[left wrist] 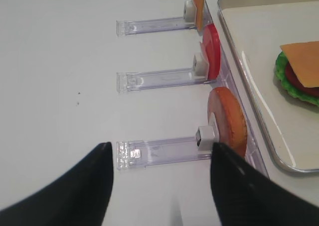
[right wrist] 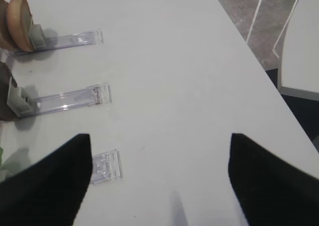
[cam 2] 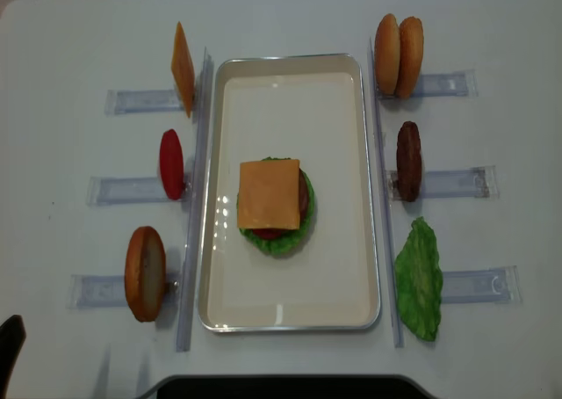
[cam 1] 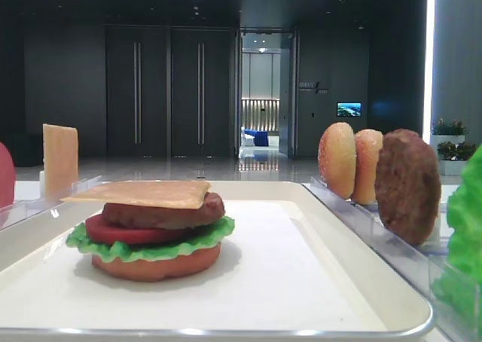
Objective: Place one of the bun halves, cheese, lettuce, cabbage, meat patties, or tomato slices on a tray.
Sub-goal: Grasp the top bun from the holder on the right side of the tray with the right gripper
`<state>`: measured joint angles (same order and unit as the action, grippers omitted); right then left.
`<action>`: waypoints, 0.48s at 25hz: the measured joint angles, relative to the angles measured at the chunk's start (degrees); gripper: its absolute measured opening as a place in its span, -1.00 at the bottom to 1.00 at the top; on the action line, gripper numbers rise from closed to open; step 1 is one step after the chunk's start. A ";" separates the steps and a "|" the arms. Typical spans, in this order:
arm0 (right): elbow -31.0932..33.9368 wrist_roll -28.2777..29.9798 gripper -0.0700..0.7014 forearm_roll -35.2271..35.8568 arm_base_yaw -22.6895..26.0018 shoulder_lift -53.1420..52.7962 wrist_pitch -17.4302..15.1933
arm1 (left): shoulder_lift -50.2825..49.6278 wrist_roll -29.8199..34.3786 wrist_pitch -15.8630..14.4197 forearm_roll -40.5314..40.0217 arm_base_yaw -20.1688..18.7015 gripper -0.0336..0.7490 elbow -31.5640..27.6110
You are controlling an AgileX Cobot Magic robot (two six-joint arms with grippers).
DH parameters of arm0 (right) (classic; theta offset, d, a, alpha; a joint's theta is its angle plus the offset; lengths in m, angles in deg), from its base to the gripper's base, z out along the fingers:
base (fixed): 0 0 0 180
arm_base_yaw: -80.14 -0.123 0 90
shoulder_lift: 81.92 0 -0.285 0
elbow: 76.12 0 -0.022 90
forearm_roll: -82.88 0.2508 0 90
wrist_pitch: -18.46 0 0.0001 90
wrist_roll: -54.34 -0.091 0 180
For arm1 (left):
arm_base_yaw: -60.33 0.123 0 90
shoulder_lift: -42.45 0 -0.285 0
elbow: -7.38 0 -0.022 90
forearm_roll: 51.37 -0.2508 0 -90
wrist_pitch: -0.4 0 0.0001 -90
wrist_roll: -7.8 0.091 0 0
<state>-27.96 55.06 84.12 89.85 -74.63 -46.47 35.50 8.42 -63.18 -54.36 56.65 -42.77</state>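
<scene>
Centrally, a cheese slice (cam 2: 269,193) tops the stack on the tray (cam 2: 290,315), while both tools, right (right wrist: 159,178) and left (left wrist: 159,181), hover wide apart and empty over the tabletop (cam 2: 70,56).

Bright, even overhead light; soft shadows on the surface (cam 2: 290,17), glare along the tray (cam 1: 226,331) rim, wrist-view fingers (left wrist: 75,196) blurred.

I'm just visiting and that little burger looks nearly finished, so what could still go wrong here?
The stack on the tray is tall, with the cheese slice overhanging its edge; setting a bun top on it could shift the cheese.

The two bun tops stand pressed together in their rack; the open right gripper might grab or topple both.

The meat patty stands close beside them, so it could get bumped.
</scene>
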 joint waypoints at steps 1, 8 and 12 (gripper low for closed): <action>0.00 0.00 0.57 0.00 0.00 0.00 0.00 | 0.00 0.00 0.00 0.00 0.00 0.29 0.00; 0.00 0.00 0.57 0.00 0.00 0.00 0.00 | 0.00 0.00 0.00 0.00 0.00 0.29 0.00; 0.00 0.00 0.57 0.00 0.00 0.00 0.00 | 0.00 0.00 0.00 0.00 0.00 0.29 0.00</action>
<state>-27.96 55.06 84.12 89.85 -74.63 -46.47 35.50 8.42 -63.18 -54.36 56.65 -42.77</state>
